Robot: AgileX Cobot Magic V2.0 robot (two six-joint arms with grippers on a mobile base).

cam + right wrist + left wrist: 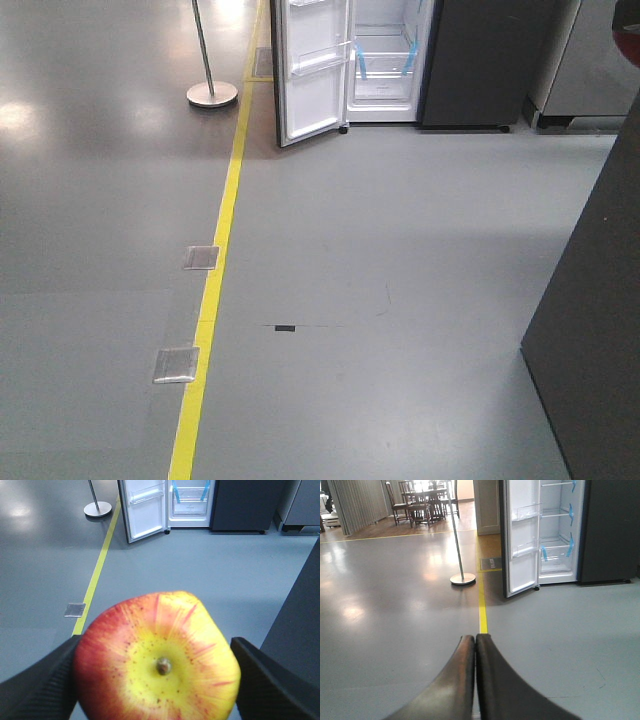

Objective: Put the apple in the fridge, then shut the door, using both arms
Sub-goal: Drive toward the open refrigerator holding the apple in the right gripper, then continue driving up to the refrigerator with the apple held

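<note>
The red and yellow apple fills the right wrist view, stem dimple facing the camera, held between the two black fingers of my right gripper, which is shut on it. The dark grey fridge stands far ahead across the floor, its white interior with blue tape strips exposed. Its door hangs wide open to the left, showing clear bins. My left gripper is shut with nothing in it, fingertips pressed together, pointing toward the fridge and the open door. Neither arm shows in the front view.
A yellow floor line runs toward the door's left side. A metal post on a round base stands left of the door. Two metal floor plates lie beside the line. A dark cabinet side rises at the right.
</note>
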